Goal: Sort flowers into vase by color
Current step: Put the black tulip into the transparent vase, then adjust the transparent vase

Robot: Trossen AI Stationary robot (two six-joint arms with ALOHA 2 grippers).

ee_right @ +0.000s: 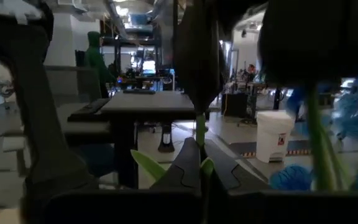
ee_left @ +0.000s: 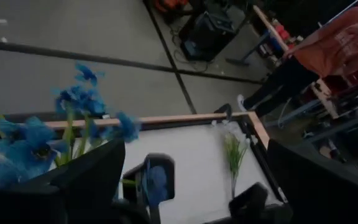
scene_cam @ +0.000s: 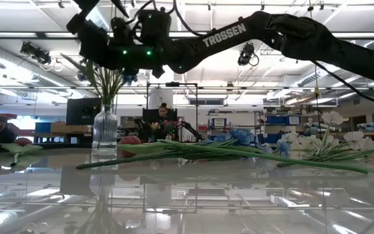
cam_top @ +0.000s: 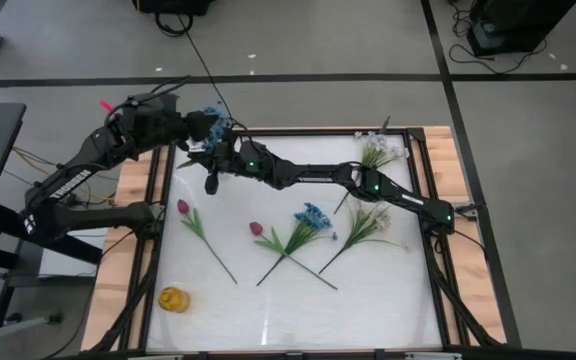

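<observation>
Blue flowers (cam_top: 214, 124) sit in vase (scene_cam: 105, 128) at table's far-left corner. Right end effector (cam_top: 218, 150), clamped on a green stem, hovers there; left end effector (cam_top: 196, 128) spread wide beside it. Next: lower stem into vase, release.

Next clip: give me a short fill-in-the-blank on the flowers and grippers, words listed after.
1. The right gripper is ___ on a green flower stem.
2. The blooms already in the glass vase are ___.
3. The left gripper near the vase is ___.

Missing words: shut; blue; open
</observation>
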